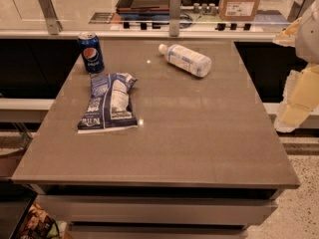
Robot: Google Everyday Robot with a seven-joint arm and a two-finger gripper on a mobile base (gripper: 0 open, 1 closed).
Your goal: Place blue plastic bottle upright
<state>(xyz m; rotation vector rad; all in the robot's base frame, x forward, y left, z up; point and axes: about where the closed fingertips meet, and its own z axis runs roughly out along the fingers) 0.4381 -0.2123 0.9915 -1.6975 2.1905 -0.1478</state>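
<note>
The blue plastic bottle (186, 59) lies on its side near the back of the grey table (199, 133), right of centre. Its white cap points to the back left. It has a white and pale blue label. My arm and gripper (295, 108) show as pale cream shapes at the right edge of the view, beyond the table's right side. They are well to the right of the bottle and do not touch it.
A dark blue Pepsi can (90, 52) stands upright at the back left. A blue-and-white crinkled snack bag (108, 102) lies flat in front of it. A counter with a glass partition, metal posts and a cardboard box (241, 1) runs behind the table.
</note>
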